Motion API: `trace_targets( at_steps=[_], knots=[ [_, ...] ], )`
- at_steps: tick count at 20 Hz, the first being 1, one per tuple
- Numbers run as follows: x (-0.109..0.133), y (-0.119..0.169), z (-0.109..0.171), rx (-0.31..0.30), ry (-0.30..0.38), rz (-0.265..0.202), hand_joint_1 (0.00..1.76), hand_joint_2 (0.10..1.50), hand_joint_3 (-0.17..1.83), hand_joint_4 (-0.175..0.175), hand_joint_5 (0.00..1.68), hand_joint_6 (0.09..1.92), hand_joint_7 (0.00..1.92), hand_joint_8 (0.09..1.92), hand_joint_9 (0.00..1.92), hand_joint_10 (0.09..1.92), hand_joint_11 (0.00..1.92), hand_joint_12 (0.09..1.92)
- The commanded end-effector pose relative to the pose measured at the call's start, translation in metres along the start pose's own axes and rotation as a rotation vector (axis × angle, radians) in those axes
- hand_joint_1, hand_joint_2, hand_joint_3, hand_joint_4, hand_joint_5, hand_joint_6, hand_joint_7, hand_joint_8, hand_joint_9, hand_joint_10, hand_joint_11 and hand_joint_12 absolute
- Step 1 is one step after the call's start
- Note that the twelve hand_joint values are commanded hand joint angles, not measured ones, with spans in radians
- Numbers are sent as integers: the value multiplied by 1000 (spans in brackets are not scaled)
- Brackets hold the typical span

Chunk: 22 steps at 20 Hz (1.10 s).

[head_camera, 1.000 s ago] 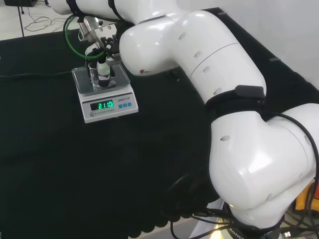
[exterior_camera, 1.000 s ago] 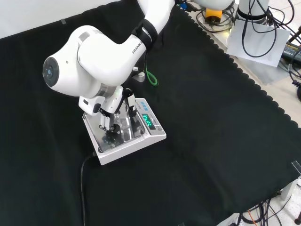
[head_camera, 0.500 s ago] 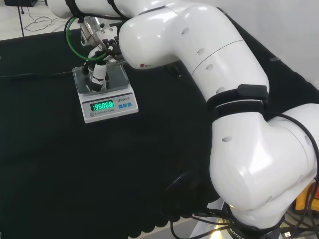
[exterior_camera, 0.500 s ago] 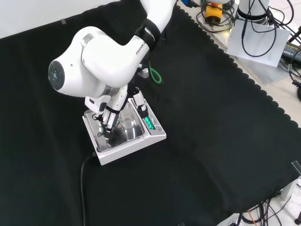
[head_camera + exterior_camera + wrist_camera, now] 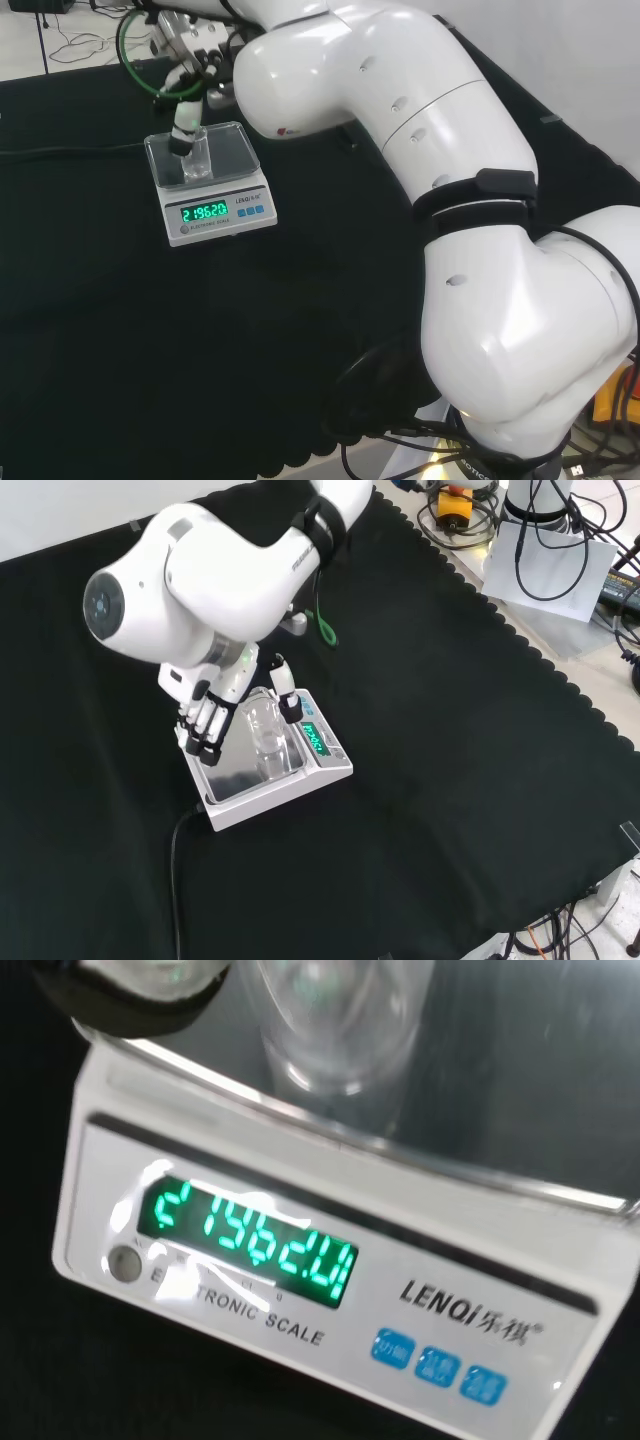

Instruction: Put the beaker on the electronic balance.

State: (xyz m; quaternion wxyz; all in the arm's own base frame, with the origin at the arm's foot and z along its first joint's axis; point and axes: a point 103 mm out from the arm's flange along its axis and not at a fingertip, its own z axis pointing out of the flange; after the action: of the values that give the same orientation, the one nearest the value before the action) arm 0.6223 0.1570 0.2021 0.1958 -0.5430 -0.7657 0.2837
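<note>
A clear glass beaker (image 5: 265,732) stands upright on the steel pan of the white electronic balance (image 5: 328,768), whose green display is lit. My hand (image 5: 210,712) hangs just above the pan's left side in the front view, open, fingers fairly straight, thumb spread toward the display, nothing held. In the head view the beaker (image 5: 197,160) stands on the balance (image 5: 220,214), with the fingers (image 5: 183,128) just above and behind its rim. Close up in the wrist view, the beaker (image 5: 340,1030) rests on the pan of the balance (image 5: 300,1305), and a blurred fingertip (image 5: 130,1000) sits beside it.
A green cable loop (image 5: 322,630) hangs by the arm's wrist. A black cord (image 5: 178,860) runs from the balance toward the front of the cloth. The cloth's scalloped edge (image 5: 560,680) lies at the right of the front view, with cables and paper beyond.
The hand has let go of the beaker, opened, and risen off the pan, shifting left in the front view. The beaker stays standing on the balance.
</note>
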Motion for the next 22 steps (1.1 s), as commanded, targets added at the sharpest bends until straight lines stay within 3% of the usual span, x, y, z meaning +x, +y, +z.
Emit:
trace_targets(
  at_steps=[1,2,4,5,7,8,9,10,12,17,22],
  knots=[
    [3,-62,-44,-14,-87,76,750,740,-103,97,0,87,0,87,0,87,0,346],
    [1,-70,-47,-33,-85,91,741,739,-97,90,0,87,0,87,0,87,0,397],
    [-7,-90,-51,-121,-59,104,724,755,-78,68,24,87,51,87,93,87,0,801],
    [-11,-101,-52,-182,-47,118,723,769,-66,54,106,87,116,91,152,202,0,1047],
    [-18,-126,-51,-333,-65,175,799,847,-27,29,475,167,415,372,439,552,154,1332],
    [-23,-137,-48,-376,-77,204,857,889,-2,27,677,328,602,497,651,632,346,1333],
    [-29,-147,-43,-387,-81,228,939,946,26,74,855,538,801,588,873,670,600,1253],
    [-36,-157,-36,-380,-86,253,1005,986,42,88,968,681,969,631,1048,674,839,1141],
    [-47,-178,-18,-355,-86,300,1079,1018,56,61,1070,792,1175,621,1234,647,1123,962],
    [-66,-231,35,-320,-40,388,1108,1026,62,38,1103,823,1269,593,1312,627,1237,873],
    [-76,-258,77,-299,42,432,1098,1025,67,65,1100,831,1272,582,1314,613,1200,875]
  ],
)
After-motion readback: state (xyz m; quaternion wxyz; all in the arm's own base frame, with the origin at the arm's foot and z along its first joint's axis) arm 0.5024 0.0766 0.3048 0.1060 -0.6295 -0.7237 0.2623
